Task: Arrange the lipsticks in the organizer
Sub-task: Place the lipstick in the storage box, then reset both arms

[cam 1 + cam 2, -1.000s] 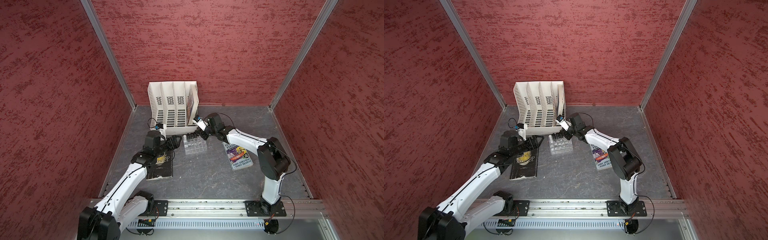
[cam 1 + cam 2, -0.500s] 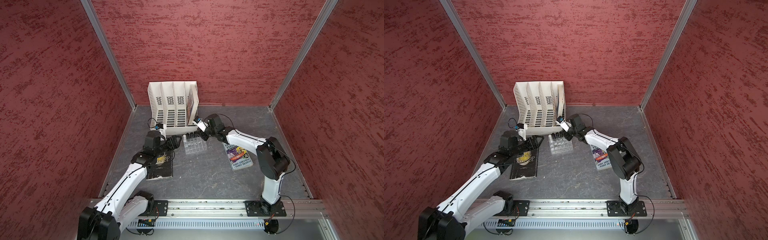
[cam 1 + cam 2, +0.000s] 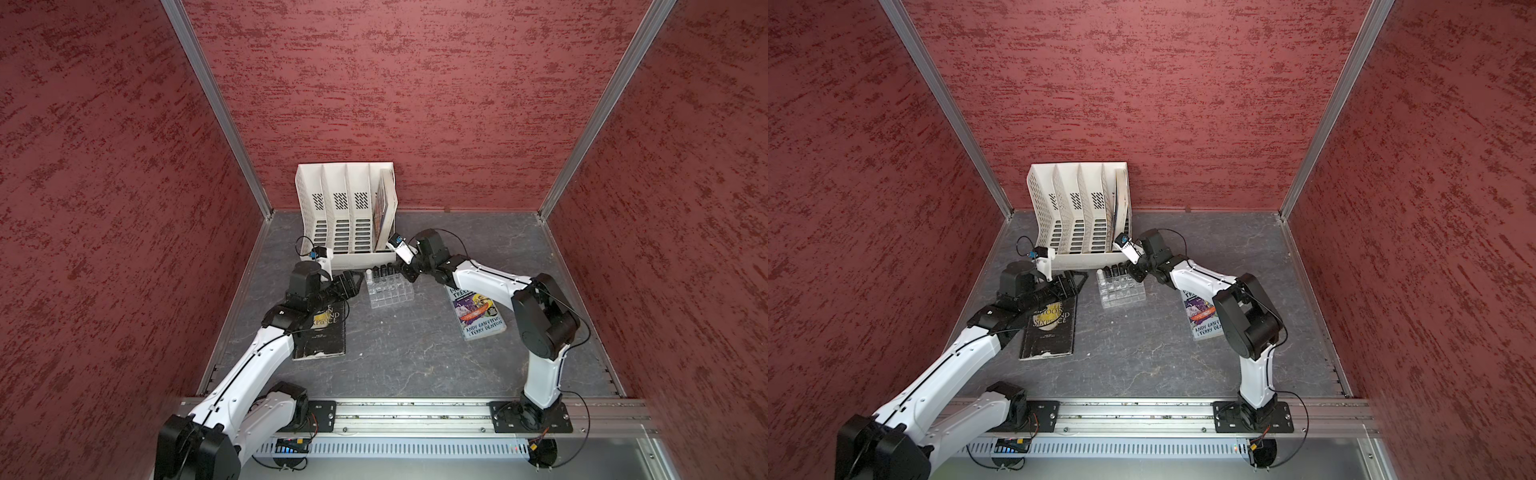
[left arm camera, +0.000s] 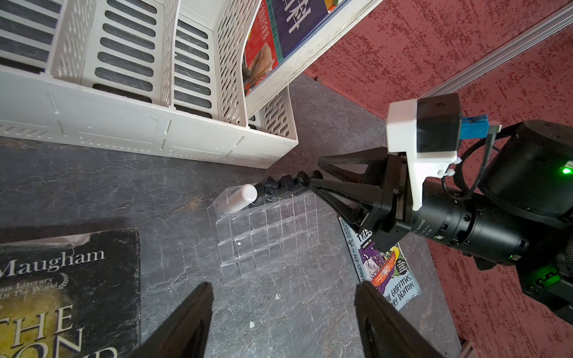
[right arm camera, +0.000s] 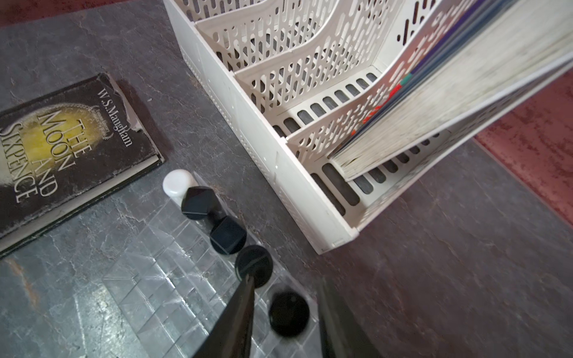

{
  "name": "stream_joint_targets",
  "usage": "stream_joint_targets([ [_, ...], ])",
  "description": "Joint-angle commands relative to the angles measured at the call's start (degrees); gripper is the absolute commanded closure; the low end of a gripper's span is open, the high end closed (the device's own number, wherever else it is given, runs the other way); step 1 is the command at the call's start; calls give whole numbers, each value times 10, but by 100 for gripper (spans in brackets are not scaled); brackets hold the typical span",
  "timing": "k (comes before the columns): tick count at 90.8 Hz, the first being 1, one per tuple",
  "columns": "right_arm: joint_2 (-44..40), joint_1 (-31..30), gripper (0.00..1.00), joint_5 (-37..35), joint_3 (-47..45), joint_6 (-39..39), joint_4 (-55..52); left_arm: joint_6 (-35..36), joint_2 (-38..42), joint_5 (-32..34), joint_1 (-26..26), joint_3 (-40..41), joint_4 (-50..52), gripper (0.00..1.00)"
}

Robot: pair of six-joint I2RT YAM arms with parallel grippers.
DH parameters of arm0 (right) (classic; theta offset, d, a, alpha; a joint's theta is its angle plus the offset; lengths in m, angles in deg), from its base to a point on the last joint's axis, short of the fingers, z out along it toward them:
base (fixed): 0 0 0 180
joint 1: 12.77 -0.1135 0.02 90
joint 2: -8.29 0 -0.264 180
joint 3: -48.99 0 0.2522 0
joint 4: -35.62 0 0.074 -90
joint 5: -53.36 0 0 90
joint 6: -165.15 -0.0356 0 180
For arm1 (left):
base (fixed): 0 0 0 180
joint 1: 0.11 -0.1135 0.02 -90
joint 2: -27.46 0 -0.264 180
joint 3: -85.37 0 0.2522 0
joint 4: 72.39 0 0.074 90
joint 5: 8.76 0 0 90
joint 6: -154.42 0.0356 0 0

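Right wrist view looks down on the right gripper [image 5: 285,279], its jaws a little apart on either side of the end black lipstick [image 5: 289,313], with a sliver of gap each side and nothing clamped. That tube stands in the back row of the clear acrylic organizer [image 5: 148,279], which sits toward the table's back edge just in front of the white file rack [image 5: 279,173]. Along the same row stand three more black lipsticks [image 5: 228,238] and, at the far end, the white lipstick [image 5: 178,183]. All five look to be in cells.

The likely trouble is the withdrawal. One finger [image 5: 245,310] passes right beside the neighbouring black lipstick [image 5: 253,263]; a sideways pull would probably tip it or drag it out. The end tube is blurred, so whether it is fully seated cannot be told; a brushing pad could lift it. The organizer looks light and might skid toward the rack if nudged.

Beside the organizer's other end, the left gripper [image 4: 282,283] is spread wide and empty; swinging in, it could clip the white tube.
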Motion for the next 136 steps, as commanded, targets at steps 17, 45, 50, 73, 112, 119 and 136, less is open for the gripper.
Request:
stream_joint_targets([
  [17,-64,6,52,-22,-24,-55,43,13,21,29,-4,4,1,25],
  [45,-247,37,26,-315,-105,-350,-126,111,104,502,65,107,-61,2],
  [50,-295,55,23,-396,-147,-342,-131,144,96,598,70,147,-158,1],
  [73,-430,183,1,-507,-407,-169,142,257,-84,677,0,167,-386,0],
  [112,-282,257,1,-375,-538,-158,511,241,-258,238,-184,211,-660,0],
  [119,-253,272,1,-343,-575,-168,600,268,-286,212,-173,199,-666,0],
  [136,-203,300,1,-272,-576,-174,635,271,-317,221,-167,178,-655,0],
])
